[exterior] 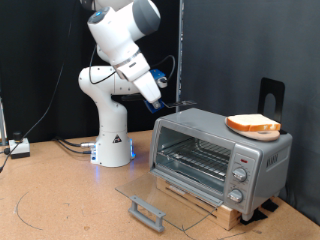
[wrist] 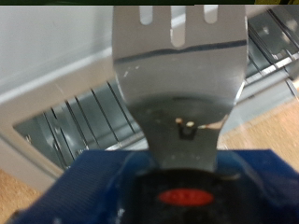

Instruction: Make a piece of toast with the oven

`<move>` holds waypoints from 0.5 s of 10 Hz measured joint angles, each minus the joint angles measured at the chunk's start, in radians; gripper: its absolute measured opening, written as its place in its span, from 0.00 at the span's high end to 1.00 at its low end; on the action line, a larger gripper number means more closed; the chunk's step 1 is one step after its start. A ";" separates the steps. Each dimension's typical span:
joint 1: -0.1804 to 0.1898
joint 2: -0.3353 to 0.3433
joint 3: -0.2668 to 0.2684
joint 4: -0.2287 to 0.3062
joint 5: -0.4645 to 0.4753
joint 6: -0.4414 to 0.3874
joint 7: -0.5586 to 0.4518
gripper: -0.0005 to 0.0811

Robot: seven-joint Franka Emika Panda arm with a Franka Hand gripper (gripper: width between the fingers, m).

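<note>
While your gripper [exterior: 163, 101] clamps a slotted metal spatula [wrist: 180, 75], the door hangs open.
Your cream, brown-crusted toast slice [exterior: 253, 124] lies atop the silver-grey toaster oven [exterior: 215, 155], at the gripper's four o'clock.

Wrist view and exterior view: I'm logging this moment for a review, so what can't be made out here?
- Gripper: closed on the spatula, but its fingertips are hard to make out in the exterior view.
- Oven: in the wrist view, the spatula covers its middle.
- Piece of toast: absent from the wrist view.
- Knobs: too small to read.
</note>
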 joint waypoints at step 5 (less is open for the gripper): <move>-0.013 0.084 -0.054 0.059 -0.015 -0.028 -0.073 0.48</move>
